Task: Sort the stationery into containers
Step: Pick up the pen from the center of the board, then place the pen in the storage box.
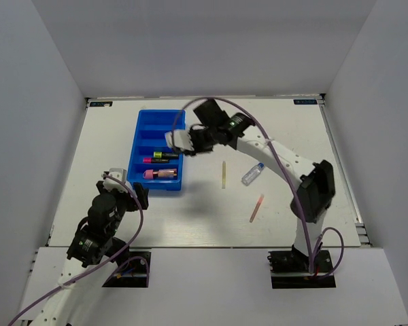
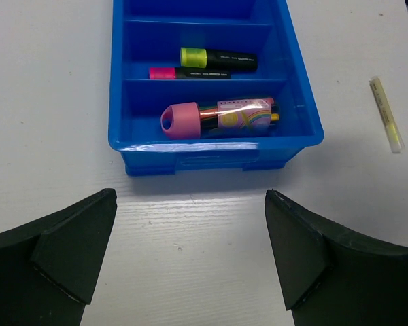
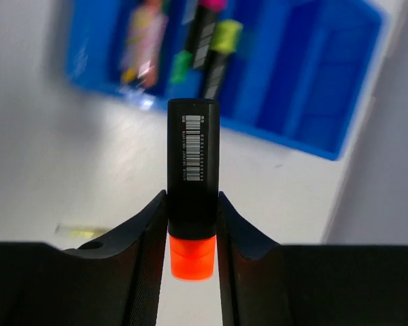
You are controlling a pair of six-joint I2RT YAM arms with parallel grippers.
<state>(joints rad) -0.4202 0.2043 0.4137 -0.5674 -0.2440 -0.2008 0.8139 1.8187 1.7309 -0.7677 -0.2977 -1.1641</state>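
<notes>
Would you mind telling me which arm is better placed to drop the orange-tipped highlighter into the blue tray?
Right. The right gripper is shut on the orange-tipped highlighter, right at the blue tray's side wall. The left gripper is open and empty, short of the tray's near end.

In the tray (image 2: 204,157), highlighters (image 2: 217,61) and a tube of coloured pencils crowd the 2 nearest compartments; farther ones open.

The blue tray (image 3: 313,81) is blurred and cut off at top — its pens (image 3: 217,54), perhaps four, mere smears.
</notes>
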